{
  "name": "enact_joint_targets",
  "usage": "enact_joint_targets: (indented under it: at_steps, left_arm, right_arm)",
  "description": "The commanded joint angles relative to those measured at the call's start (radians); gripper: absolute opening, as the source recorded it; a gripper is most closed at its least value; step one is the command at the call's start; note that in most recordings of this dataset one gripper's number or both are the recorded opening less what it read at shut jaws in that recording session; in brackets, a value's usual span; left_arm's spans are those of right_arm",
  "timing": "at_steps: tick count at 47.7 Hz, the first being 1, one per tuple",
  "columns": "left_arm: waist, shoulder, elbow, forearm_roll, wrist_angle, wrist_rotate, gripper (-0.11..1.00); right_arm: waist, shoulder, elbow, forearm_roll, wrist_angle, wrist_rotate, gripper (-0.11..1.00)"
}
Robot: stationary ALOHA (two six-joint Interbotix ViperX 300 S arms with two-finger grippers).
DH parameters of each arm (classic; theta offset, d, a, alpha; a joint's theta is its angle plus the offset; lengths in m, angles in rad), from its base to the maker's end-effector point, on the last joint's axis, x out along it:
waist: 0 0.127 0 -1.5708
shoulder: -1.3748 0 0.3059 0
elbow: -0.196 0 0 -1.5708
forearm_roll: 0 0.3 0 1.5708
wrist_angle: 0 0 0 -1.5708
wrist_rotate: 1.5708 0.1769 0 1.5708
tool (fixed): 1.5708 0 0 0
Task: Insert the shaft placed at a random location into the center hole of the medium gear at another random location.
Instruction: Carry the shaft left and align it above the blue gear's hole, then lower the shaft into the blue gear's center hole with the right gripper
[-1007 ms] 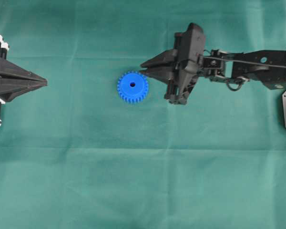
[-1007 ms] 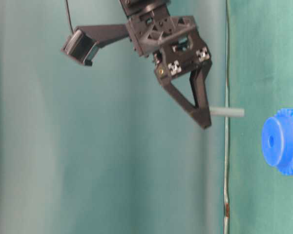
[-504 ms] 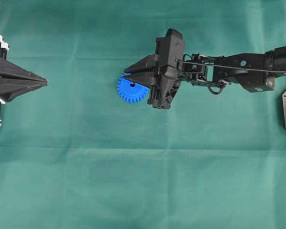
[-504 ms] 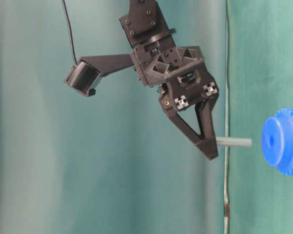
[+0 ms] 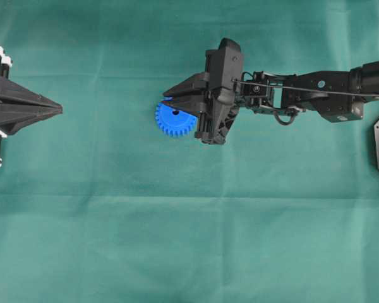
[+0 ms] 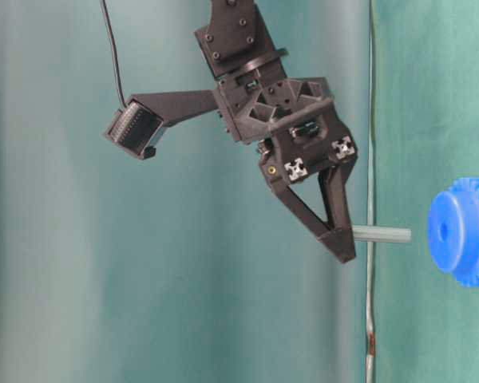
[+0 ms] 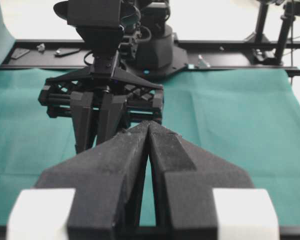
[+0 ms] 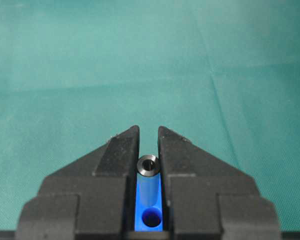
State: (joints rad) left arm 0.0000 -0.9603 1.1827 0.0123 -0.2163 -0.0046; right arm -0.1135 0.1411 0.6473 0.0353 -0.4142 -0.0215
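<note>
A green cloth covers the whole table, lightly creased, and a black frame rail runs behind it in the left wrist view. Nearest that camera, the left gripper shows its jaws pressed together with nothing between them. Beyond it, the right gripper pinches the shaft, seen end-on from the right wrist as a small dark-centred ring. From table level the shaft juts out of the fingertips toward the medium gear, pin and gear apart. Overhead, the right gripper hides part of the gear, leaving the center hole barely visible at the jaw's edge.
</note>
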Motion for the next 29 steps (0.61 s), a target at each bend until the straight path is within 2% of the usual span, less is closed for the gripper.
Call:
enact_joint_targets:
  at_steps: [1, 29]
  left_arm:
    - [0.002, 0.006, -0.021, 0.003, -0.006, -0.002, 0.0]
    - [0.002, 0.008, -0.021, 0.002, -0.006, -0.002, 0.0]
  right_arm:
    - [0.003, -0.005, -0.025, 0.003, -0.002, 0.0, 0.11]
    - [0.003, 0.063, -0.028, 0.012, -0.017, 0.006, 0.11]
